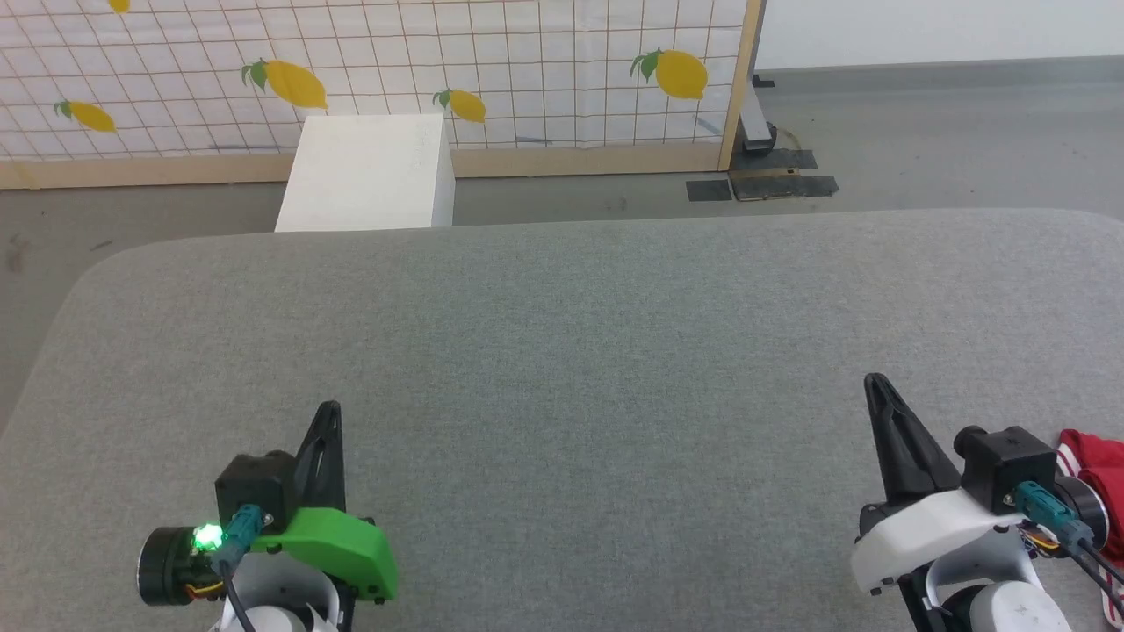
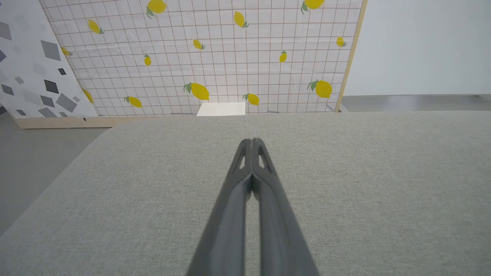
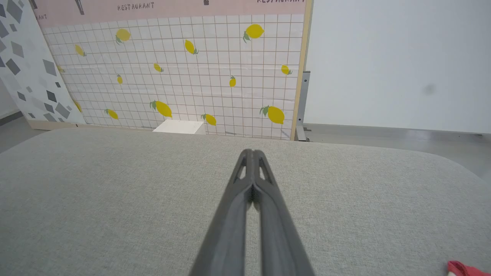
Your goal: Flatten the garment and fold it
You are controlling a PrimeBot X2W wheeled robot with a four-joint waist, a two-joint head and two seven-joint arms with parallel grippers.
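A bit of the red garment [image 1: 1098, 470] with red-white striped trim lies at the lower right edge of the grey table [image 1: 571, 351], partly behind my right wrist; a red corner of the garment [image 3: 462, 268] also peeks in at the bottom right of the right wrist view. My right gripper [image 1: 874, 382] sits just left of it, shut and empty, its fingertips [image 3: 251, 153] pressed together. At the lower left, my left gripper [image 1: 329, 408] is shut with nothing in it, fingertips [image 2: 251, 142] touching, hovering over bare table cloth.
A white box [image 1: 369, 171] stands on the floor beyond the table's far edge, before a lemon-patterned grid screen [image 1: 439, 70]. The table's far corners are rounded. Grey floor [image 1: 922, 132] stretches at the back right.
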